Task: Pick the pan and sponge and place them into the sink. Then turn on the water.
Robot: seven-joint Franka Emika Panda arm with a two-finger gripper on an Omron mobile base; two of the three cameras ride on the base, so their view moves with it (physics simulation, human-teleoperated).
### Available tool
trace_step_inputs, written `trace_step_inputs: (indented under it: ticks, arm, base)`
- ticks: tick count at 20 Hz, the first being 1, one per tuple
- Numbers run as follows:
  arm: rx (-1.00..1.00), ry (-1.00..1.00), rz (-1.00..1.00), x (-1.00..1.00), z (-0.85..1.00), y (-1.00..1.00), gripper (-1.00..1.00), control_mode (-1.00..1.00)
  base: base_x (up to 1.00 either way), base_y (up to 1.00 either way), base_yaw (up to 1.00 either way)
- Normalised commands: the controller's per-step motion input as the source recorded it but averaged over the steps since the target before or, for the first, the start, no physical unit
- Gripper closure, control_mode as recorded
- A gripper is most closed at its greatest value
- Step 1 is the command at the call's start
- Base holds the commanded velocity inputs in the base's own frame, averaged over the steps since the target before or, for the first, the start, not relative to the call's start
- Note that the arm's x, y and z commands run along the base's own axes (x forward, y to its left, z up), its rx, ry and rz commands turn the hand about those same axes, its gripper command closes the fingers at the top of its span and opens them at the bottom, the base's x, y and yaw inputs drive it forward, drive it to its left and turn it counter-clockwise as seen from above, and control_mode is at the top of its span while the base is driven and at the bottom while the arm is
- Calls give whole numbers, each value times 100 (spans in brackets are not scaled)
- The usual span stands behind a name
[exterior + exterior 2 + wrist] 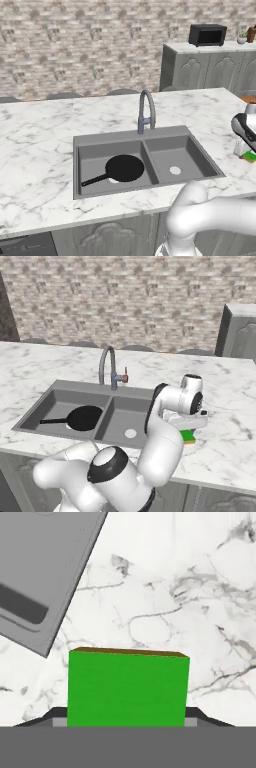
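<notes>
Sponge (128, 687), bright green block, yellow-brown underlayer, held above white marble counter (190, 587)

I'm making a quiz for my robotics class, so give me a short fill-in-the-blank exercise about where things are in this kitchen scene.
1. The black frying pan lies in the ____ basin of the sink as both base views show it.
2. The sponge has a bright ____ top.
3. The sponge is held above the white marble ____.
4. The gripper sits right at the ____.

Missing words: left; green; counter; sponge
</notes>
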Motion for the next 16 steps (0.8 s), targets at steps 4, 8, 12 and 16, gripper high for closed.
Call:
trace_step_inputs:
  ticks: [4,8,12,16]
  arm:
    - [0,3,23,-19,43,100,100,-100]
    - [0,0,28,-29,40,100,100,-100]
    - [0,0,29,-45,30,100,100,-100]
    - [0,0,29,-39,23,100,100,-100]
  base:
    - [0,0,0]
    - [0,0,0]
    - [0,0,0]
    - [0,0,0]
